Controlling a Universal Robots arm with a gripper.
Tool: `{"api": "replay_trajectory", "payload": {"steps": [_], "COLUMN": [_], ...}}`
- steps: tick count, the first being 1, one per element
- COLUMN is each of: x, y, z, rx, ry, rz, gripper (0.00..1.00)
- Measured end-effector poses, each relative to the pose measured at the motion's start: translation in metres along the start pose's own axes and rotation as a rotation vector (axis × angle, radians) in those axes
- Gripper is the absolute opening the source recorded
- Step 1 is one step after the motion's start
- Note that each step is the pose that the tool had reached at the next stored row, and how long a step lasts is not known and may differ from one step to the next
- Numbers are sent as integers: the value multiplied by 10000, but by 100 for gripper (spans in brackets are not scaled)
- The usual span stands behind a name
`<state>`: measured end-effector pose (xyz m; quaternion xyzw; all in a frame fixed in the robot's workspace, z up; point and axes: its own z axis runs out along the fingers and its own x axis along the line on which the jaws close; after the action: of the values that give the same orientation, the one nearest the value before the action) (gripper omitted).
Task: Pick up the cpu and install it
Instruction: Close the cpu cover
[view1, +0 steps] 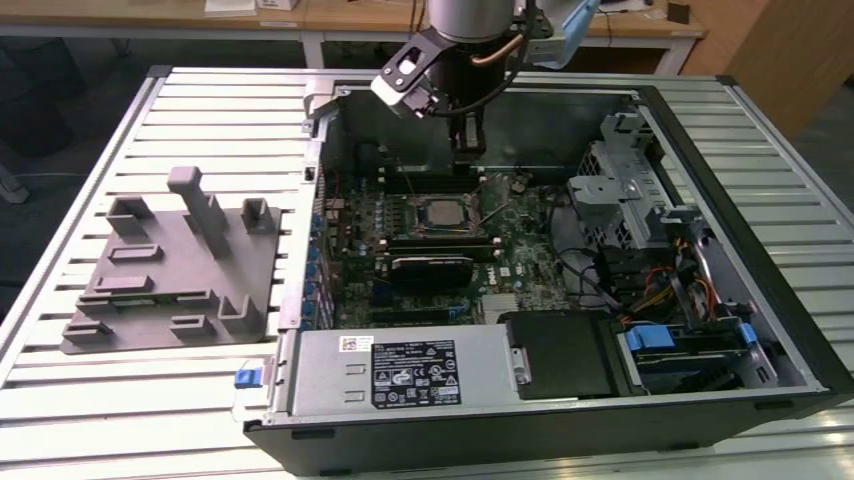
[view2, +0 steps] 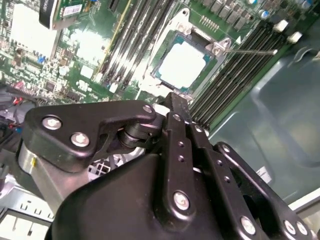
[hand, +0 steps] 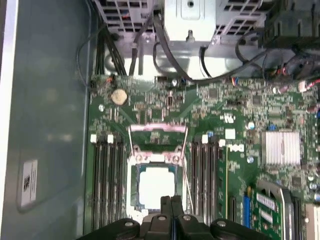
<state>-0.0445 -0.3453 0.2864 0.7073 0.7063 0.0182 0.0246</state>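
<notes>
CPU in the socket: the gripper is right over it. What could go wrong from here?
1. The cpu lies in its socket with the gripper shut and hanging over its edge. Any descent might press it askew or damage the socket.
2. The thin metal lever stands free beside the socket, so a sideways move could catch it on the gripper.

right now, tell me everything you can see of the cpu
The cpu is a small flat square chip with a pale silvery, metal-looking top and a thin darker rim. It lies level in the socket frame on the green motherboard, between rows of memory slots, its top uncovered. Nothing grips it: the gripper hangs above the board, apart from it, jaws shut.
</notes>
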Motion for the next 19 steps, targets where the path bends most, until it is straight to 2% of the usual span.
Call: {"api": "replay_trajectory", "payload": {"steps": [4,7,11,16,19], "x": [0,0,0,0,4], "y": [113,208,297,336,412], "z": [7,14,20,32,47], "rx": [163,316,459,468,485], "ry": [1,3,6,24,26], "rz": [-2,-11,-116,-612,-656], "gripper": [12,12,12,12,12]}}
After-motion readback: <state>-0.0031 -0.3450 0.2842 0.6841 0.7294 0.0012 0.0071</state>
